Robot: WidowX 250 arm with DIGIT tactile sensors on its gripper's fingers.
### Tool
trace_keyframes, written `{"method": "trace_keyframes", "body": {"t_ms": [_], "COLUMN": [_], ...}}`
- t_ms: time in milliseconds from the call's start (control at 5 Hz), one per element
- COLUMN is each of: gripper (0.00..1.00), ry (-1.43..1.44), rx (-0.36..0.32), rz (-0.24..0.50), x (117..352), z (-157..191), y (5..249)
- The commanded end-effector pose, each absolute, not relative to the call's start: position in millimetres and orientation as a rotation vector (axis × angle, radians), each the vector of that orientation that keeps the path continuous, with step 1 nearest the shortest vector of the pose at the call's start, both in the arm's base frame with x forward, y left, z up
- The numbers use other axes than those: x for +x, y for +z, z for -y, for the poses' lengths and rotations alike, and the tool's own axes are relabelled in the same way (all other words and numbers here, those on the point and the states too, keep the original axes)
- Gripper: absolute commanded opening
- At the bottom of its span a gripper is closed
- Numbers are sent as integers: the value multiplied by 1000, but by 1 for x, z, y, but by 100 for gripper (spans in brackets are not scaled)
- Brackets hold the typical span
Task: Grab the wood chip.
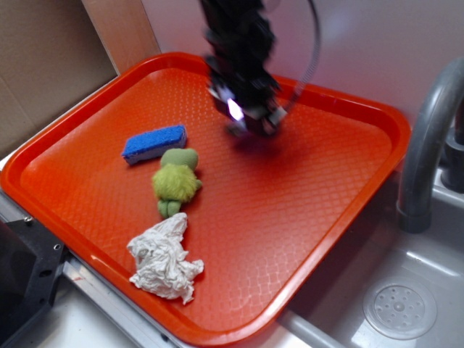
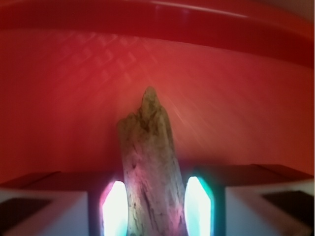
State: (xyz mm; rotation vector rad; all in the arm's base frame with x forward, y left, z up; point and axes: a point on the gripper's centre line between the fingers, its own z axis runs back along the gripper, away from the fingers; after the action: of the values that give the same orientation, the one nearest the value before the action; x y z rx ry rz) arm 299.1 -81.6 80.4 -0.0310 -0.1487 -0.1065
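From the exterior view, the gripper [image 1: 250,119] is seen blurred above the far middle of the orange tray [image 1: 348,188], and whatever lies between its fingers cannot be made out here. That gap is filled by the wrist view: the wood chip [image 2: 150,172] is shown standing lengthwise between the two glowing pads [image 2: 115,209], its pointed, jagged end directed towards the tray's far rim. The jaws are seen closed in against both sides of the chip, so it is being clamped. Whether the chip is resting on the tray or lifted clear of it cannot be told from either picture.

What the wrist camera misses is supplied by the exterior one. A blue sponge [image 1: 154,143] is seen lying on the left part of the tray, and a green plush toy [image 1: 175,181] is placed just in front of it, close to touching. A crumpled white paper [image 1: 165,259] is found nearer the front rim, just beside the toy's lower end. All three are kept well apart from the gripper. A grey faucet [image 1: 428,145] and a sink drain [image 1: 399,310] are shown to the right of the tray.
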Motion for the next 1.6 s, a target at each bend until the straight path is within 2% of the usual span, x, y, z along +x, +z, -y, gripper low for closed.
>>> {"method": "trace_keyframes", "body": {"t_ms": [0,200,400,600,800,1000,1400], "gripper": [0,0,0,0,0,0,0], "ry": [-79,-131,-178,-158,-126,-3,76], "rx": [-83,-45,-29,-79,-74,-13,59], "rz": [193,195,139,101,81,70,54], "x": [271,248,219,205,206,216,230], "z": [33,17,5,0,-2,-4,4], "y": [197,247,271,277,276,261,231]}}
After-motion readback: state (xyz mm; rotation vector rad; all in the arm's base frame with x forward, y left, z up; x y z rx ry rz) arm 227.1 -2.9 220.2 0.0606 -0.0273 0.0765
